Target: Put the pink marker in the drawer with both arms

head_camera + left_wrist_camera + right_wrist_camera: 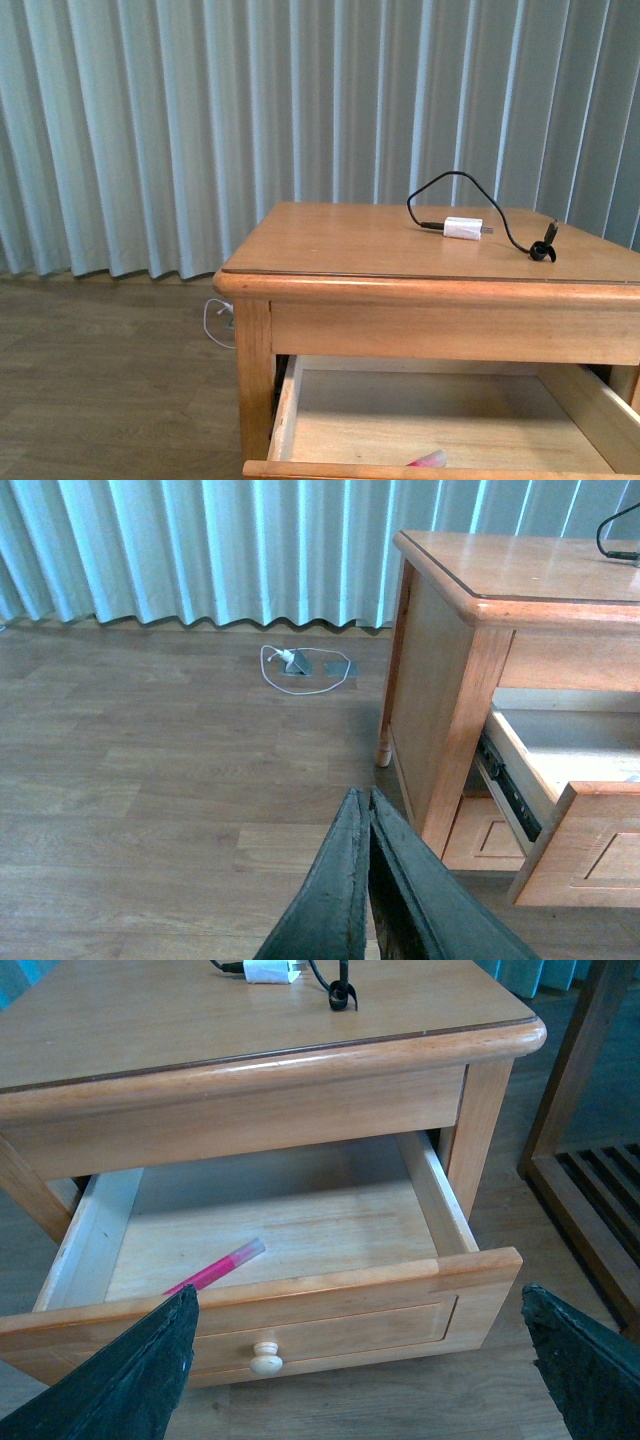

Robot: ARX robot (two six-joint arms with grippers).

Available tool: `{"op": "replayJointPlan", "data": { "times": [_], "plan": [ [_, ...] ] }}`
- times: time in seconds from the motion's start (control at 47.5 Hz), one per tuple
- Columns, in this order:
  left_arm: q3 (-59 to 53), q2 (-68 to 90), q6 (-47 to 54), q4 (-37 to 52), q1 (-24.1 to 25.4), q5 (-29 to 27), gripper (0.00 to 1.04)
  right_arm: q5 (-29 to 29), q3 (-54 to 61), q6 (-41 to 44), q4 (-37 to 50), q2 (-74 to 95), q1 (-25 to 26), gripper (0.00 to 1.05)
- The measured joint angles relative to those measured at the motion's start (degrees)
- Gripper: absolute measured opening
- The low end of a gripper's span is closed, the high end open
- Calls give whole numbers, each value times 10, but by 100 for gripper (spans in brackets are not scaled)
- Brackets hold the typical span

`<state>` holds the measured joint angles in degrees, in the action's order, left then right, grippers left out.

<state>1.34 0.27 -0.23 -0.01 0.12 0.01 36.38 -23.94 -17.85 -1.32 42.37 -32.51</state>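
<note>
The short, bright pink marker (215,1266) lies flat inside the pulled-out light-brown wooden drawer (400,1312), just behind its front panel. The right arm's black claw (358,1300) is spread wide and empty before the drawer. The left arm's black claw (366,802) is pressed closed, empty, off beside the drawer.
</note>
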Motion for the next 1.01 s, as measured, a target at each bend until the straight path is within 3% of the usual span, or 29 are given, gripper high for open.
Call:
{"op": "replayJointPlan", "data": {
  "times": [0.252, 0.337, 0.4, 0.61, 0.778, 0.883, 1.01],
  "plan": [
    [0, 0, -1, 0, 0, 0, 5, 1, 0, 0, 0, 0, 0, 96],
    [0, 0, 0, 0, 0, 0, 21, 155, 5, 66, 43, 23, -22, 96],
    [0, 0, 0, 0, 0, 0, 33, 189, -12, 68, -19, 41, -21, 96],
    [0, 0, 0, 0, 0, 0, 72, 37, -83, -27, -193, 126, 2, 96],
    [0, 0, 0, 0, 0, 0, 99, -131, -116, -100, -205, 195, 28, 96],
    [0, 0, 0, 0, 0, 0, 98, -205, -145, -120, -194, 235, 41, 96],
    [0, 0, 0, 0, 0, 0, 99, -253, -163, -120, -176, 284, 60, 96]
  ]
}}
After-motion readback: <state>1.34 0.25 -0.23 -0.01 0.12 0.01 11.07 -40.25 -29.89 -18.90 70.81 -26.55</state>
